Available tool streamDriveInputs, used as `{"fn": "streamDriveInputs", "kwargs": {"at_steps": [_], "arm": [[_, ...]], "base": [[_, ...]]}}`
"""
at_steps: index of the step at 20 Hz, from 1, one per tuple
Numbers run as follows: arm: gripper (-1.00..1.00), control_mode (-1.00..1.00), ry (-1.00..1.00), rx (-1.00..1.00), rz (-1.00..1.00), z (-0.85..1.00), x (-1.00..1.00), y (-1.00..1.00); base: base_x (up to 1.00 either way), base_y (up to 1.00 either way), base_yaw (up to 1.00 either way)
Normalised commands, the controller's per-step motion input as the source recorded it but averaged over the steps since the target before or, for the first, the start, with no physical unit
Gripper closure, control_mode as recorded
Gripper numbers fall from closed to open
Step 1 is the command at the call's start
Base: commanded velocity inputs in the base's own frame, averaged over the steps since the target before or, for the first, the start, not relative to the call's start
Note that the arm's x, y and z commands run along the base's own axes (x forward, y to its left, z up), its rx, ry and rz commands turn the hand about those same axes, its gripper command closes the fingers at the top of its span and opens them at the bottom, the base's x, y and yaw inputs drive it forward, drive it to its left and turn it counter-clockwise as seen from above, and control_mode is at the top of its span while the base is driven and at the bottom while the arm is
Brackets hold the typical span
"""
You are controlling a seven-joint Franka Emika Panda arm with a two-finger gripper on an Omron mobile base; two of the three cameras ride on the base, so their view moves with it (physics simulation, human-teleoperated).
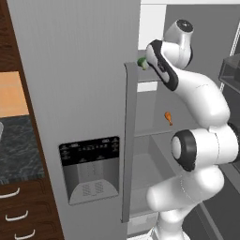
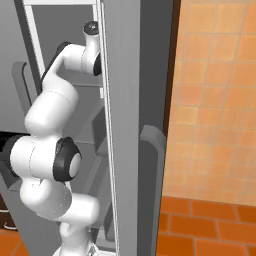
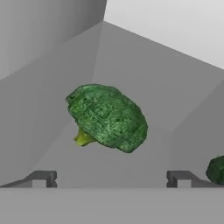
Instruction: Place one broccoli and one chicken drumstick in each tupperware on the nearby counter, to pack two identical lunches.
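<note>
In the hand view a green broccoli (image 3: 107, 117) with a yellow stem lies on a grey fridge shelf (image 3: 144, 74), just ahead of my gripper (image 3: 111, 179). Its fingertips (image 3: 43, 178) stand wide apart with nothing between them, so it is open. A second broccoli (image 3: 216, 169) peeks in at the right edge. From the left base view the broccoli (image 1: 141, 62) sits on the upper shelf by my hand, and an orange chicken drumstick (image 1: 168, 117) lies one shelf lower. The dark counter (image 1: 18, 145) is at the far left; a pale sliver (image 1: 1, 130) on it may be a tupperware.
The grey fridge door (image 1: 79, 93) with its dispenser panel (image 1: 90, 168) and long handle (image 1: 127, 140) stands between counter and shelves. Brown drawers (image 1: 18, 211) sit under the counter. The other fridge door (image 2: 135, 125) and an orange tiled wall (image 2: 215, 100) show in the right base view.
</note>
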Motion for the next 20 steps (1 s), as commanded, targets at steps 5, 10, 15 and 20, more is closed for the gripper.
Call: {"fn": "streamDriveInputs", "kwargs": {"at_steps": [5, 10, 15, 20], "arm": [[-1.00, -1.00, 0.00, 0.00, 0.00, 0.00, 0.49, 0.25], [-1.00, -1.00, 0.00, 0.03, 0.00, 0.00, 0.45, 0.15], [-1.00, -1.00, 0.00, 0.00, 0.02, -0.14, 0.19, 0.00], [1.00, -1.00, 0.00, 0.00, 0.02, -0.26, 0.01, 0.00]], "base": [[0.00, 0.00, 0.00], [0.00, 0.00, 0.00], [0.00, 0.00, 0.00], [0.00, 0.00, 0.00]]}}
